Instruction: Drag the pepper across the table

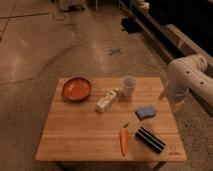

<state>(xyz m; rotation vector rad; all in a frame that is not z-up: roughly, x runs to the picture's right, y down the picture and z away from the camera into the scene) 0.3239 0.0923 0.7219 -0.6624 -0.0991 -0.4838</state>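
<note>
The slim orange pepper (123, 140) with a small green stem lies on the light wooden table (80, 131), near the front edge and right of the middle. Its stem end points toward the back. My gripper (176, 104) hangs from the white arm over the table's right edge, behind and to the right of the pepper and well apart from it. It holds nothing that I can see.
An orange-red bowl (76, 88) sits at the back left. A white bottle (106, 100) lies near the middle, with a white cup (128, 85) behind it. A blue sponge (146, 111) and a dark striped object (149, 139) lie right of the pepper.
</note>
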